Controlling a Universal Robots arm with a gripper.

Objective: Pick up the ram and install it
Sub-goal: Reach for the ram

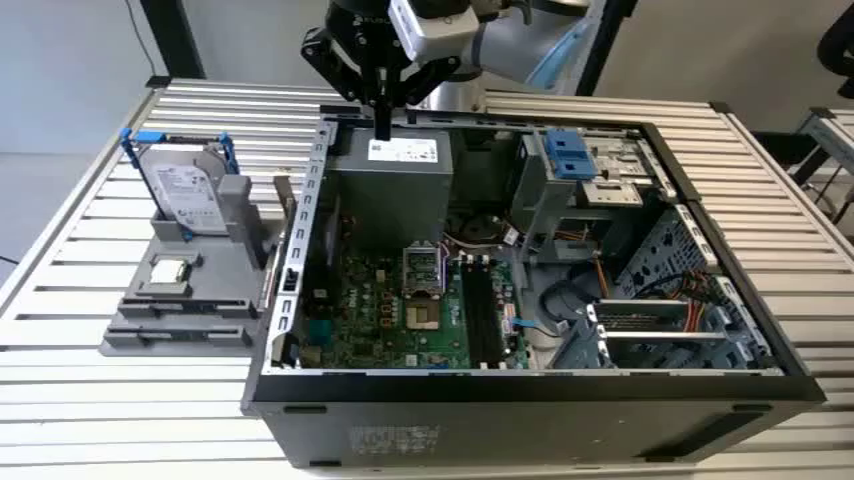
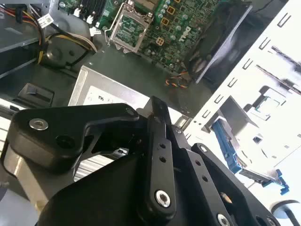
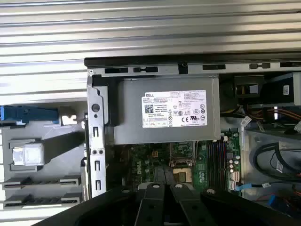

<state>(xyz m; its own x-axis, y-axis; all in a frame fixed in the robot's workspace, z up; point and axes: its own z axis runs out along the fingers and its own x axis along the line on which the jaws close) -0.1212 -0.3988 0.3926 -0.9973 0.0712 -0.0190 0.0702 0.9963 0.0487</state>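
Observation:
My gripper (image 1: 383,128) hangs shut and holds nothing above the back edge of the open computer case (image 1: 694,215), over the grey power supply (image 1: 394,180). In the second wrist view its black fingers (image 2: 159,136) are pressed together above that power supply (image 2: 101,96). A slim dark stick that looks like the ram (image 1: 283,215) stands on edge at the grey holder's (image 1: 180,325) side, close to the case wall and well apart from the gripper. The motherboard's long black slots (image 1: 477,312) lie beside the processor socket (image 1: 420,270); the first wrist view shows these slots (image 3: 215,160).
On the holder a silver hard drive (image 1: 184,188) stands in its blue frame and a small square chip (image 1: 168,270) lies flat. Drive cages (image 1: 587,165), cables (image 1: 567,300) and a card bracket (image 1: 661,320) crowd the exterior view's right of the case. A slatted metal table (image 1: 80,400) carries everything.

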